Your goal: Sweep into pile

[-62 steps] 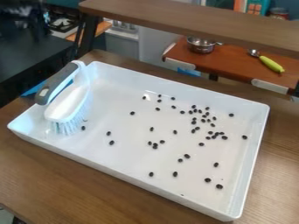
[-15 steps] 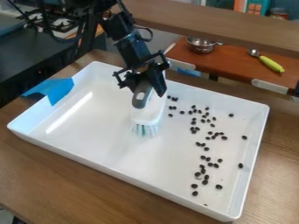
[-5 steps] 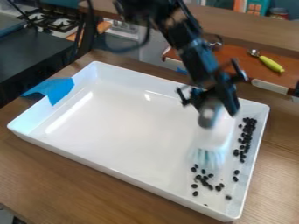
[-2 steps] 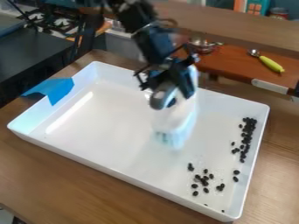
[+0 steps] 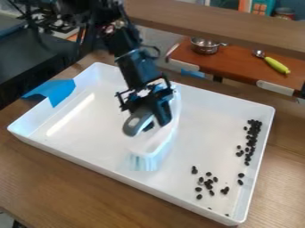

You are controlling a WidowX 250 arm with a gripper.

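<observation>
Jaws clamped on the brush (image 5: 157, 143), left of the loose black beans (image 5: 208, 182); too fast a stroke could scatter these, too high a pass skip some.

I see a brown wooden table (image 5: 42, 178) along the bottom, a black countertop (image 5: 30, 60) at upper left, a brown shelf (image 5: 220, 21) across the top right and a reddish board (image 5: 235, 63) below it.
</observation>
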